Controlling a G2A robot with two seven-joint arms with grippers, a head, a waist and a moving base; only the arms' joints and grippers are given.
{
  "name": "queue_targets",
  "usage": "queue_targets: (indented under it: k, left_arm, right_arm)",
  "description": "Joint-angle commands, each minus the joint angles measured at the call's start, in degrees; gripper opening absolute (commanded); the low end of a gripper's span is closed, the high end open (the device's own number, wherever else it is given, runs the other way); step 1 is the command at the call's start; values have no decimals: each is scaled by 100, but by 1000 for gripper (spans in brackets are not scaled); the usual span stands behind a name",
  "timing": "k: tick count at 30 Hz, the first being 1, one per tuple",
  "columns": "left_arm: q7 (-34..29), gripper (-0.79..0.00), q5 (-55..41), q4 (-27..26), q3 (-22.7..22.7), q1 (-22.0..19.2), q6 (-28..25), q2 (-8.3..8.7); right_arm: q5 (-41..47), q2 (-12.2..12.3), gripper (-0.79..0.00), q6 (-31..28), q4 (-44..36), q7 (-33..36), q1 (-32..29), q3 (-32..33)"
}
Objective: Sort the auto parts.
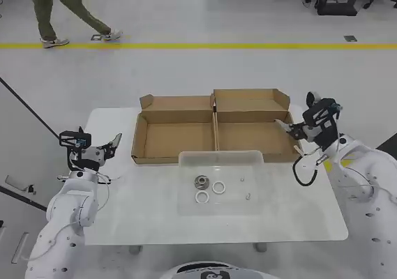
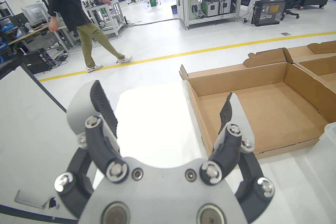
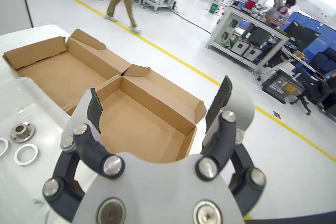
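top view, clear tray holding metal hub and two white rings, open cardboard boxes behind it, left gripper and right gripper jaws spread, empty

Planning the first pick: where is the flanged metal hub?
In the top view, the flanged metal hub lies in the left half of the clear tray, beside two white rings.

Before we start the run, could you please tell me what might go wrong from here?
1. The rings lie close beside the hub in the tray; picking one may knock the others.
2. The small parts look hard to pinch and could slip.
3. The boxes adjoin, so a part could land in the wrong one.
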Motion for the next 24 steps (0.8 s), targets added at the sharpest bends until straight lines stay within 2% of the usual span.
queue_targets:
  k: [1, 16, 19, 24]
  left_arm:
    - [0, 0, 0, 0, 0, 0, 0, 0]
    - [0, 0, 0, 0, 0, 0, 0, 0]
    - [0, 0, 0, 0, 0, 0, 0, 0]
    - [0, 0, 0, 0, 0, 0, 0, 0]
  right_arm:
    - [222, 28, 0, -388, -10, 324, 209, -44]
    - [1878, 266, 0, -2301, 517, 2760, 1626, -898]
    - [2070, 383, 0, -2267, 588, 2886, 1872, -1264]
    - [2084, 703, 0, -2422, 794, 2732, 2365, -2033]
